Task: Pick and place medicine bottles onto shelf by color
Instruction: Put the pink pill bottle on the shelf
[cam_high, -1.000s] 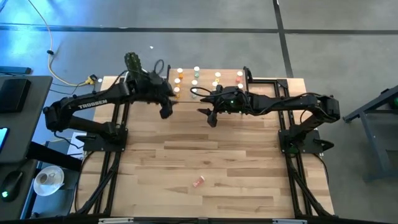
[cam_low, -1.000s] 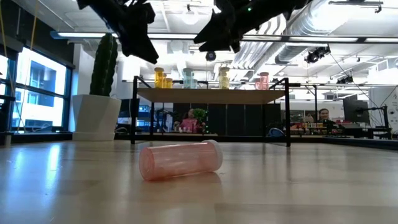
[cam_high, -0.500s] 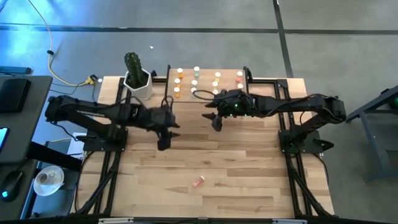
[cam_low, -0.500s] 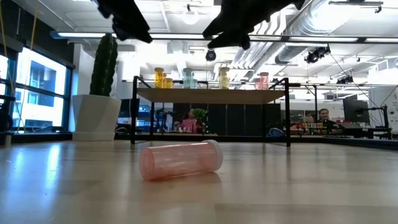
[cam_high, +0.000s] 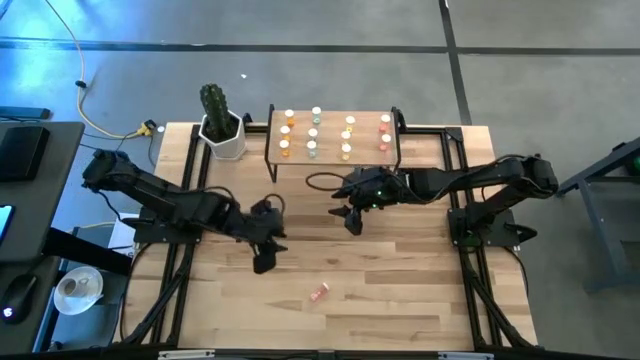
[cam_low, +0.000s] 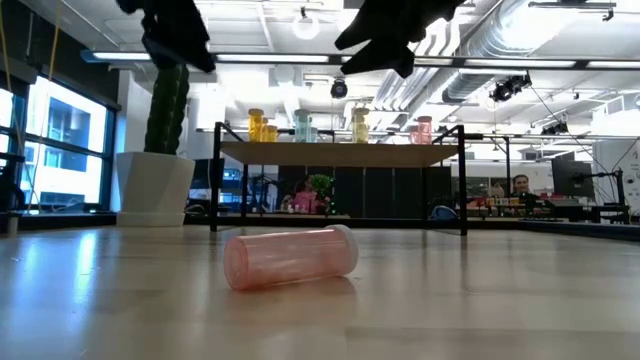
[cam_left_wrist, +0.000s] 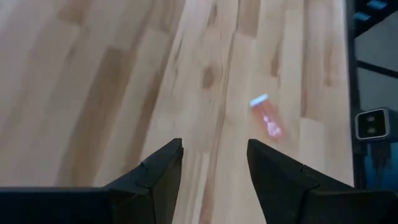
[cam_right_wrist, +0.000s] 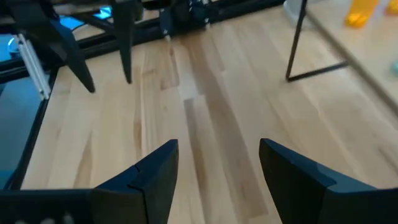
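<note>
A red-pink bottle (cam_high: 319, 292) with a white cap lies on its side on the table near the front; it also shows in the low view (cam_low: 290, 257) and the left wrist view (cam_left_wrist: 267, 119). The shelf (cam_high: 333, 160) stands at the far edge with several orange, green, yellow and red-pink bottles (cam_high: 315, 132) upright on top. My left gripper (cam_high: 262, 262) is open and empty above the table, left of and beyond the lying bottle (cam_left_wrist: 214, 168). My right gripper (cam_high: 352, 222) is open and empty in front of the shelf (cam_right_wrist: 217, 168).
A cactus in a white pot (cam_high: 220, 125) stands at the far left beside the shelf. Black arm frames (cam_high: 175, 250) run along both table sides. Bare wood lies between the grippers and the near edge.
My left gripper has swung from the shelf's left end toward the table's near edge, coming closer to the lying red-pink bottle. My right gripper has drawn back a little from the shelf toward the near edge. The bottle has stayed put.
</note>
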